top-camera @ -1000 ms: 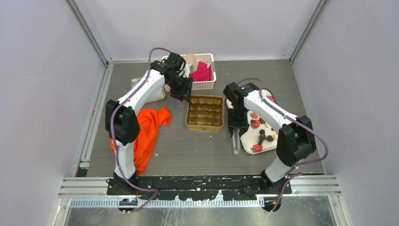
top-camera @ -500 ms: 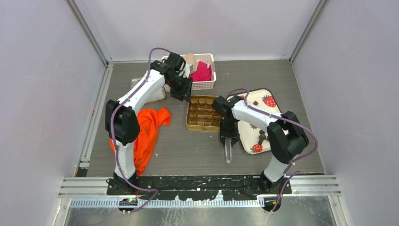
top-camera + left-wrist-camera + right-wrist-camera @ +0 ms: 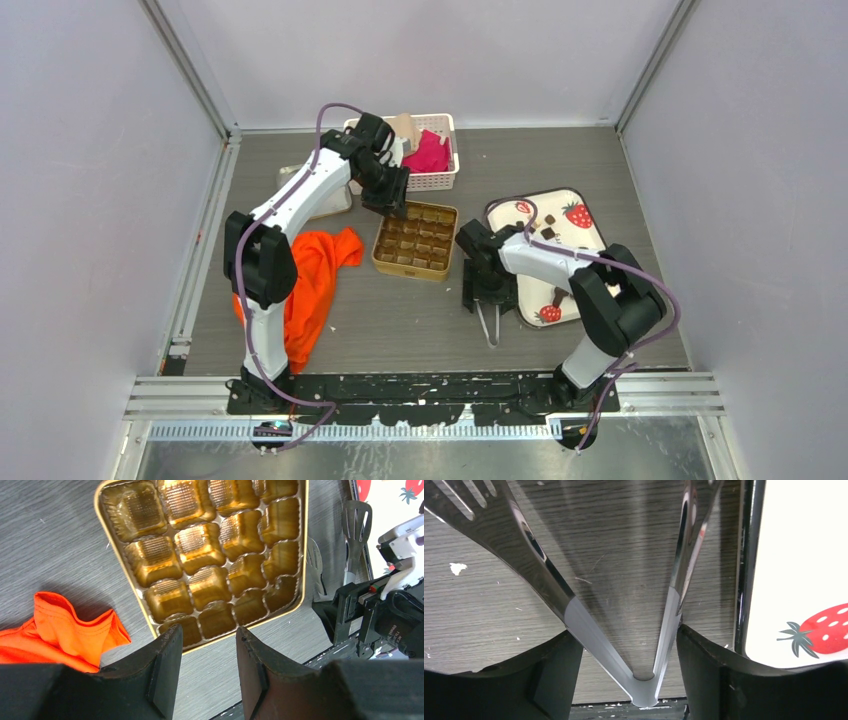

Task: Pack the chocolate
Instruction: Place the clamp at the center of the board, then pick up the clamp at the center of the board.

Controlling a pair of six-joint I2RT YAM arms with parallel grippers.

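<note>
Small dark chocolate (image 3: 547,233) pieces lie on the white strawberry-print tray (image 3: 565,240) at the right. The gold tin (image 3: 412,243) sits mid-table, turned a little, and its compartments (image 3: 200,545) look empty. My left gripper (image 3: 388,205) hovers above the tin. In the left wrist view it (image 3: 207,628) is open and holds nothing. My right gripper (image 3: 488,300) is low over the table just left of the tray (image 3: 794,555). Its jaws stand wide, and the splayed arms of metal tongs (image 3: 589,635) press against both fingers. One tongs tip (image 3: 315,555) lies beside the tin's right edge.
An orange cloth (image 3: 315,275) lies left of the tin, under the left arm. A white basket (image 3: 425,150) with a magenta cloth stands at the back. A silvery flat object (image 3: 325,200) is partly hidden behind the left arm. The black base rail (image 3: 420,385) runs along the near edge.
My right gripper moved down to the table and its jaws widened, so the tongs splayed apart. The gold tin slid left and turned. The left arm stayed still.
</note>
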